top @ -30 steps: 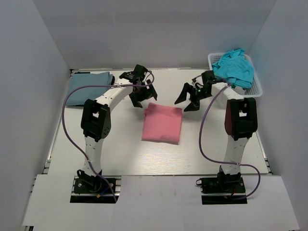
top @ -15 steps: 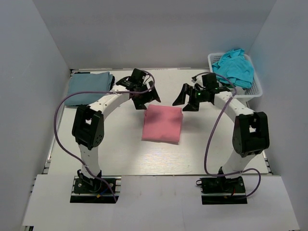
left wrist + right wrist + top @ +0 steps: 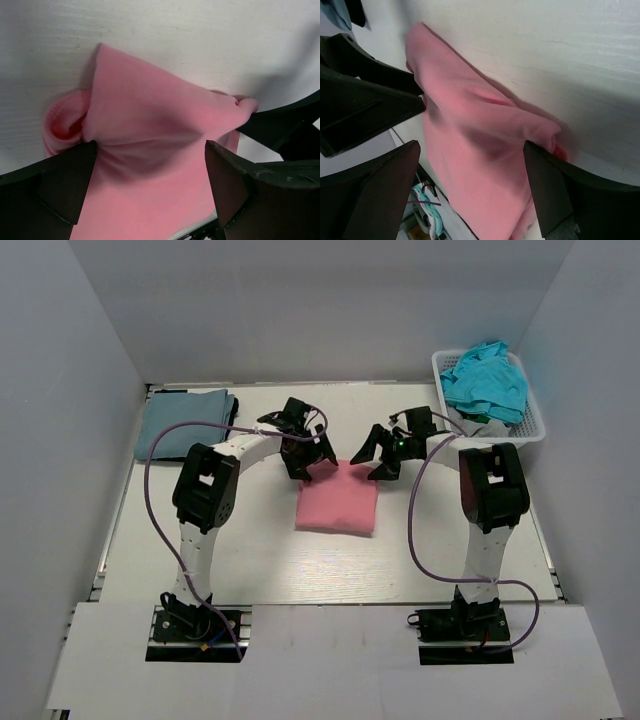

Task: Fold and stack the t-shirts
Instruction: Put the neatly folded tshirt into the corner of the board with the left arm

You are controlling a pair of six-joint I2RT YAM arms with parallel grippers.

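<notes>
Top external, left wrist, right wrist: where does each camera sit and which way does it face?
Top external: fixed above and behind the bases, looking down at the table; both arms whole, left gripper and right gripper at the pink t-shirt.
Left wrist: on that wrist, facing down past its open fingers at the t-shirt's far left corner.
Right wrist: likewise, own fingers, the t-shirt's far right corner.
Shared: all see the pink t-shirt; each wrist view catches the other gripper.
</notes>
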